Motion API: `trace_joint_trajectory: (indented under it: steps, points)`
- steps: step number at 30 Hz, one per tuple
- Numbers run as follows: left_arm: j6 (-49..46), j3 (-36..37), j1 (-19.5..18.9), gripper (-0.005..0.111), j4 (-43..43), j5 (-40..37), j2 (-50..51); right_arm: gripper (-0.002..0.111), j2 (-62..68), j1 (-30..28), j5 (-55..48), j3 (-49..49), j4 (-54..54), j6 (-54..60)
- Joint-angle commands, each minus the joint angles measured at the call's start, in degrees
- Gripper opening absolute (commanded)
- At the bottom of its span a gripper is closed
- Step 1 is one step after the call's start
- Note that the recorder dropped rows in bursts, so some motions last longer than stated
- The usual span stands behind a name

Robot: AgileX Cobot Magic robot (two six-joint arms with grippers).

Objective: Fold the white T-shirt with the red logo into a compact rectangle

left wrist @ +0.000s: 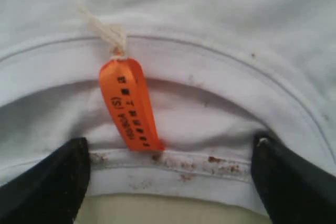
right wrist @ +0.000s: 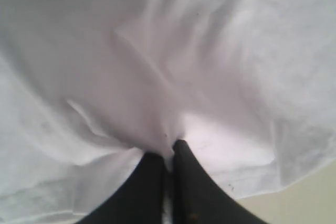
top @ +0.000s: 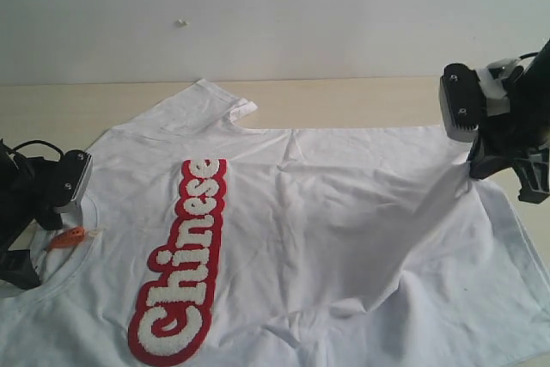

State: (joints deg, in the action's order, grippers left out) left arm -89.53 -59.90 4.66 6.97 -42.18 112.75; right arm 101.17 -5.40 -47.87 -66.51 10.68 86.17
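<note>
Checking the exterior view, I have the white short-sleeved cotton T-shirt [top: 344, 212] lying logo-up on the pale tabletop [top: 361, 100], neck end at my left hand [top: 39, 225], bottom end at my right hand [top: 481, 165]. Its long axis runs left to right, and the long red patch logo [top: 180, 264] crosses it.

Left wrist view: jaws wide, straddling the ribbed collar [left wrist: 220, 59] by the small orange tag [left wrist: 131, 103].

Right wrist view: jaws pinched on shirt fabric.

I'd close the left squarely on the collar, then lift both evenly.
</note>
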Motion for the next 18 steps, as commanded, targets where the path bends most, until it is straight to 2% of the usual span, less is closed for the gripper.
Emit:
trace_joint_trajectory:
  steps: [1, 14, 16, 18]
  points:
    - [-0.28, 1.23, -0.01, 0.081, 0.96, 4.95, 2.94, 0.0, -3.9, 0.1, -0.8, 0.08, -1.38, 0.67]
    - [-0.41, 1.23, -0.01, 0.08, 2.48, 4.95, 2.94, 0.0, -4.18, 0.1, -2.62, 0.42, -2.3, 0.67]
    - [-0.41, 1.23, -0.01, 0.078, 2.48, 4.95, 2.94, 0.0, -3.79, 0.1, -2.62, 0.42, -2.31, 0.67]
    - [-0.41, 1.23, -0.01, 0.07, 2.48, 4.95, 3.17, 0.0, -3.43, 0.1, -2.62, 0.42, -2.31, 0.67]
